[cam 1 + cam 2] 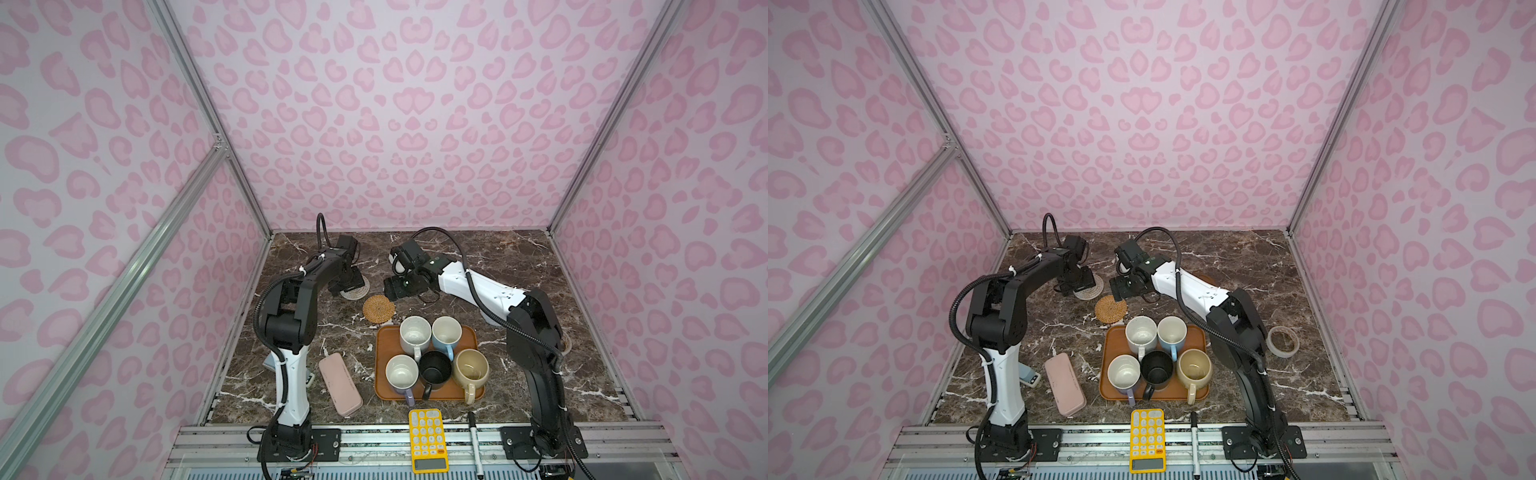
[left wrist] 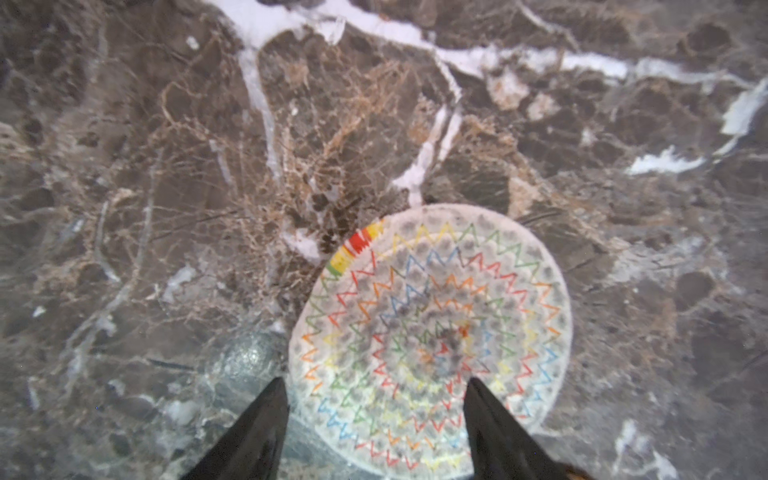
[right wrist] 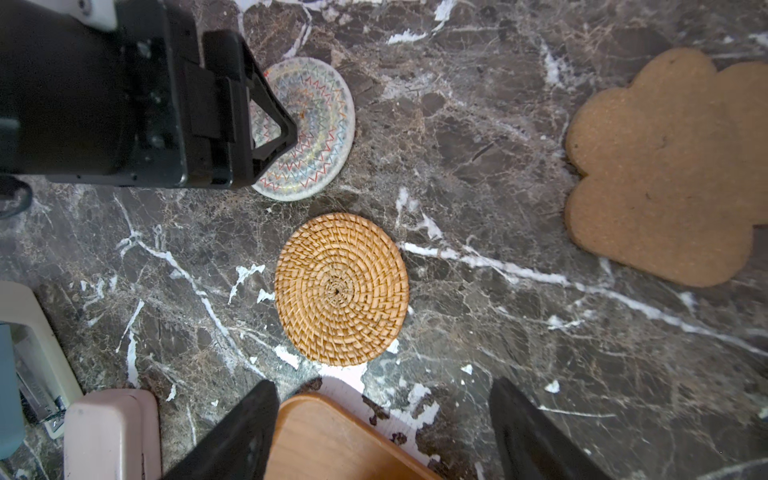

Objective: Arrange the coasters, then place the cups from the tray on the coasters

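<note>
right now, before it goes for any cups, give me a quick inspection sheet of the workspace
surface: dark marble tabletop, no spills seen
job's things: white woven coaster, tan rattan coaster and cork paw coaster lie flat on the marble; a blue-grey coaster is mostly hidden under the right arm; five cups upright on the tray
clutter: pink case, yellow calculator, marker, tape roll
grippers: left gripper open, over the white woven coaster; right gripper open, holding nothing
cables: black hose loops above each wrist, touching no cups
surroundings: pink spotted walls, aluminium frame
</note>
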